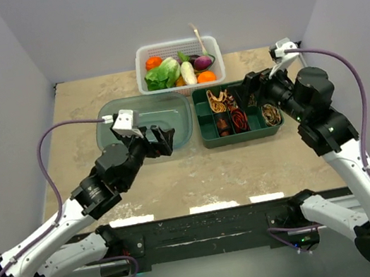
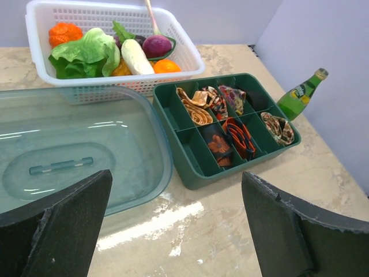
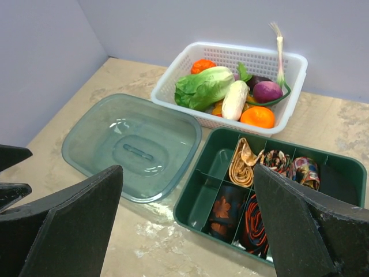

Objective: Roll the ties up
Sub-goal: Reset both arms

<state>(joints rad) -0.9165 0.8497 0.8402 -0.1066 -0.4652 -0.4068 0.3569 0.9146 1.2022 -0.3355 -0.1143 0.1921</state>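
Beige marbled tabletop [image 1: 248, 170] spreads out in front of me, glossy enough to throw back light near its front edge. Plain pale grey walls close it in on the left, back and right.

The ties [image 1: 239, 120] lie in a dark green divided tray [image 1: 242, 137] on the right half of the table, bunched or coiled in separate compartments. A tan tie [image 2: 196, 111] sits in the back row, with two darker patterned ones just beside it to the right. In the front row a black tie with orange motifs [image 2: 218, 145] lies next to a red-striped tie [image 2: 241, 137], and a tan patterned tie [image 2: 278, 128] fills the right end.

A clear teal lid [image 2: 86, 133] lies flat just left of the tray, almost touching it. Behind both stands a white basket [image 2: 115, 86] holding lettuce, a radish and other vegetables. A green bottle [image 2: 300, 92] leans by the right wall.

My left gripper [image 1: 164, 141] hangs over the lid's near right edge, fingers spread wide and holding nothing. My right gripper [image 1: 251, 87] hangs above the tray's back right part, also spread and empty.
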